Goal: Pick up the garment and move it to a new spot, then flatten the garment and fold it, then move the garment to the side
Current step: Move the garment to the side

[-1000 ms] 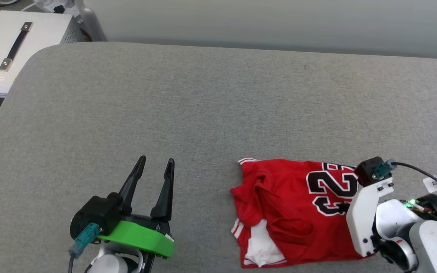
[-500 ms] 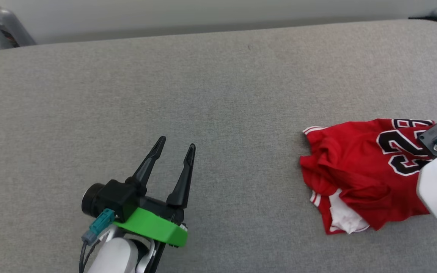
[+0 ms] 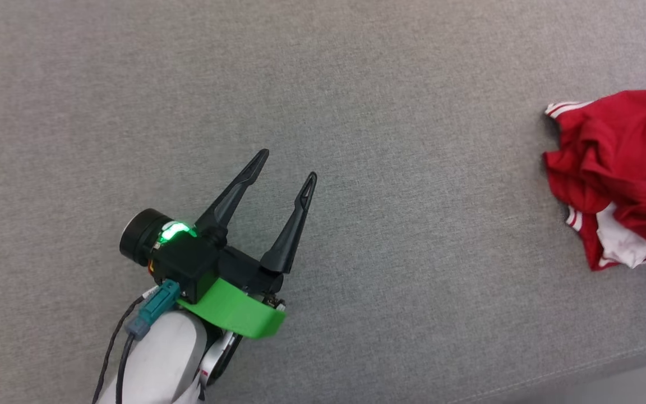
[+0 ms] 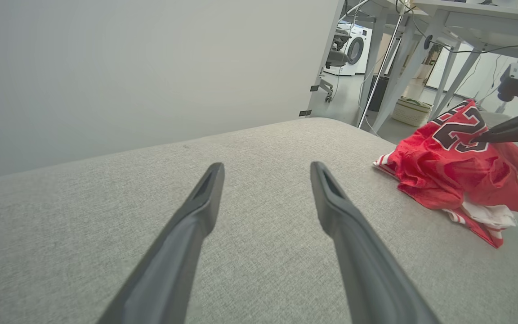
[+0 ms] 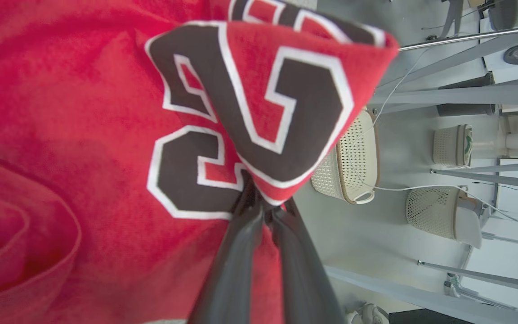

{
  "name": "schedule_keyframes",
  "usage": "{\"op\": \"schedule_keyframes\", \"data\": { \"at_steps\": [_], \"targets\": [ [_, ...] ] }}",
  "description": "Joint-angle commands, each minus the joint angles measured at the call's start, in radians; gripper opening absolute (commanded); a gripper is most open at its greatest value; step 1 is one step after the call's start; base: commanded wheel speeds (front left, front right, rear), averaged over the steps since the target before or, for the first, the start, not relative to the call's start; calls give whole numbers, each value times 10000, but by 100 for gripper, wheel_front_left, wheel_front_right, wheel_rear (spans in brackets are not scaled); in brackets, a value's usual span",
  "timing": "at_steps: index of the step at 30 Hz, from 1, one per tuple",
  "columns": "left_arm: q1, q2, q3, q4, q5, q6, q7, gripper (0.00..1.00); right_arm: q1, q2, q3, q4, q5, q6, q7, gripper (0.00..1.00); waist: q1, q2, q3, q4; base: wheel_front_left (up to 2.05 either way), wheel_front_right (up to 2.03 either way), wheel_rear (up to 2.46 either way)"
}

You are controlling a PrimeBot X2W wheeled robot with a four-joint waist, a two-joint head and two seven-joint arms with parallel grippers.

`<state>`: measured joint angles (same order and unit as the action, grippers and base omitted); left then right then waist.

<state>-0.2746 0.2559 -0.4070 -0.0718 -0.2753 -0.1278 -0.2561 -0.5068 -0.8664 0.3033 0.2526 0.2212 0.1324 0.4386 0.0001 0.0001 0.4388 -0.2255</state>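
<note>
Left gripper (image 3: 288, 163): hovering spread over grey pad (image 3: 390, 101).
Right gripper (image 5: 261, 200): pinching garment (image 5: 70, 117) by its numbered fold.
Room: baskets (image 5: 353, 162) standing on floor beyond right gripper.

My left gripper (image 3: 288, 163), lower left in the head view: two long tapering black fingers (image 3: 291, 235), a bright green collar (image 3: 233, 314), a black camera block (image 3: 183, 261) glowing green, a teal connector (image 3: 155, 307), dark cables (image 3: 111, 350), a pale forearm (image 3: 155, 362).

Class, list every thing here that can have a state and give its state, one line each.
shirt: crumpled on the grey surface, a printed fold pinched.
left end effector: open, empty, apart from the shirt.
right end effector: shut on the shirt.
</note>
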Motion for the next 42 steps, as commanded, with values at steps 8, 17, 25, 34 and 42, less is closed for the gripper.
{"op": "schedule_keyframes", "data": {
  "at_steps": [8, 17, 25, 34, 42],
  "targets": [
    [-577, 307, -154, -614, 124, -29, -57, 100, -1129, 373, -1163, 2148, -712, -17, -1083, 0, -1, -1, 1351, -493, 0, 0, 0],
    [-709, 264, -207, -995, 173, -29, -57, 100, -1879, 593, -1998, 3792, -1349, -17, -1899, 0, -1, -1, 1608, -58, 0, 0, 0],
    [-656, 113, -80, -838, 116, -29, -57, 100, -2231, 889, -2357, 4534, -1856, -17, -2256, 100, -1, -1, 1329, 192, 0, 0, 0],
    [-164, -410, 536, -251, -267, -29, -57, 100, -2463, 1262, -1968, 3840, -1729, -17, -2795, 100, -1, -1, -125, 470, 0, 0, 0],
    [655, -883, 1545, 321, -536, -29, -57, 100, -1974, 1994, -1422, 2130, -487, -17, -3245, 100, -1, -1, -1773, 1004, 0, 0, 0]
  ]
}}
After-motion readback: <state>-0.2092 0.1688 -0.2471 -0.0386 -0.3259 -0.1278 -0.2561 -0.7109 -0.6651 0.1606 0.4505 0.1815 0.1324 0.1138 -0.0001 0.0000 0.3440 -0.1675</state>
